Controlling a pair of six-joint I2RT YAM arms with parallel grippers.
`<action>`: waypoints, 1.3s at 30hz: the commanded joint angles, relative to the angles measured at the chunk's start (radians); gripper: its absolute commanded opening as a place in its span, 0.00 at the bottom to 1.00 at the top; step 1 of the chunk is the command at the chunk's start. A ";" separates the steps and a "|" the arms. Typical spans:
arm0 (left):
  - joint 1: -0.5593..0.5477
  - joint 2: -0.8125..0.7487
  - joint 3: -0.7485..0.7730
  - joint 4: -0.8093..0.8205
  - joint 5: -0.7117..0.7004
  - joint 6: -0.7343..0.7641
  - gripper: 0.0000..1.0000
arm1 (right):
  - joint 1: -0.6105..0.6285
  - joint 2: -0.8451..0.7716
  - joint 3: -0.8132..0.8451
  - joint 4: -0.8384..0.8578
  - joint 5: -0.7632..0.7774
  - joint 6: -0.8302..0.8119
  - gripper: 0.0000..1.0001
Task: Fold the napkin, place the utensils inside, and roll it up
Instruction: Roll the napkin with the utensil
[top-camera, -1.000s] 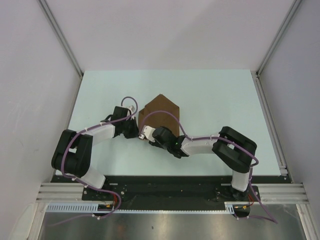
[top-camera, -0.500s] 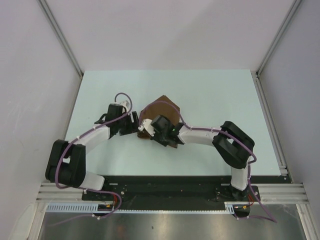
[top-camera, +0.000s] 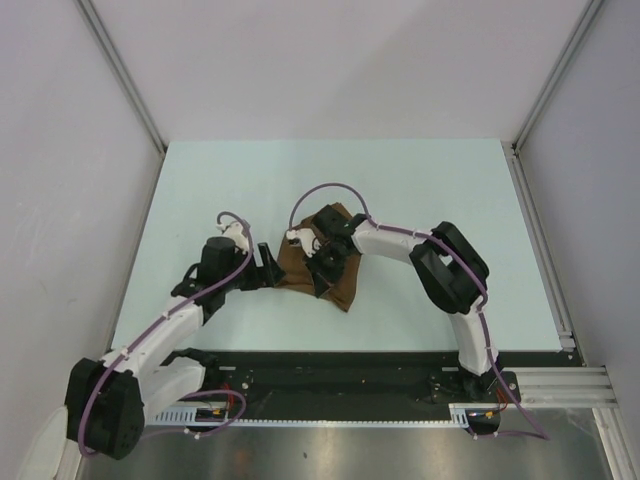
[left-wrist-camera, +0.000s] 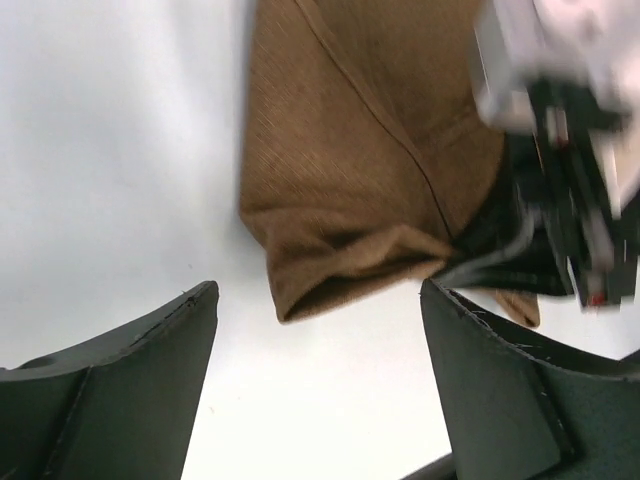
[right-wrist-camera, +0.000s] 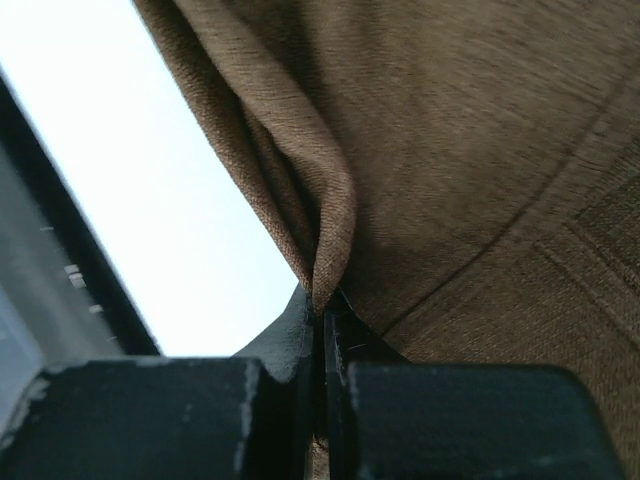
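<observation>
While it is lying bunched and partly folded near the middle of the pale worktop (top-camera: 420, 190), the brown napkin (top-camera: 340, 285) is being pinched along one raised fold by the right jaws, which are pressing together on the cloth (the right wrist view is showing a ridge of fabric running straight down between them). A rolled, rounded corner of the napkin is pointing toward the left jaws, which are standing spread wide just beside its left edge and gripping nothing; their dark fingers (left-wrist-camera: 130, 380) are framing bare worktop below that corner. Farther out, the right arm (top-camera: 440, 265) is reaching in from the right, with its purple cable (top-camera: 330, 188) arching over the cloth, and the left arm (top-camera: 165, 325) is stretching in from the near left.
</observation>
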 joint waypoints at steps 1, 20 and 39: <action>-0.067 -0.031 0.000 -0.046 -0.075 -0.038 0.86 | -0.067 0.092 0.069 -0.099 -0.258 0.043 0.00; -0.108 0.177 0.011 0.007 -0.031 -0.063 0.68 | -0.188 0.243 0.159 -0.171 -0.420 0.036 0.00; -0.073 0.280 0.017 0.225 -0.080 -0.015 0.66 | -0.191 0.273 0.160 -0.185 -0.437 0.028 0.00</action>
